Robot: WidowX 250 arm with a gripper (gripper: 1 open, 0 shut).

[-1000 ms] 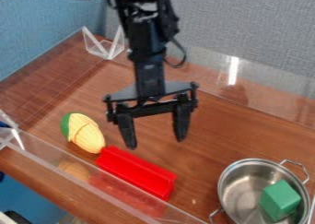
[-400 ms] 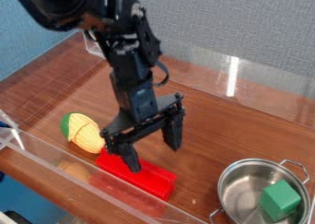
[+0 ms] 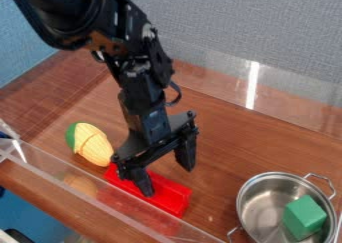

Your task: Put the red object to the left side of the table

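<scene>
The red object (image 3: 163, 192) is a long bright red block lying near the front acrylic wall of the table (image 3: 254, 137), right of the corn toy. My gripper (image 3: 163, 166) points down over it, open, with one finger (image 3: 139, 177) over the block's left part and the other finger (image 3: 189, 153) at its far side. The block's middle is partly hidden behind the fingers. I cannot tell whether the fingers touch the block.
A yellow-green corn toy (image 3: 90, 144) lies just left of the red block. A steel pot (image 3: 274, 205) at the front right holds a green cube (image 3: 305, 217). Clear acrylic walls (image 3: 80, 182) edge the tabletop.
The gripper has come down and toward the front, rolling its wrist, so its open fingers now straddle the red block instead of hanging above and behind it.
</scene>
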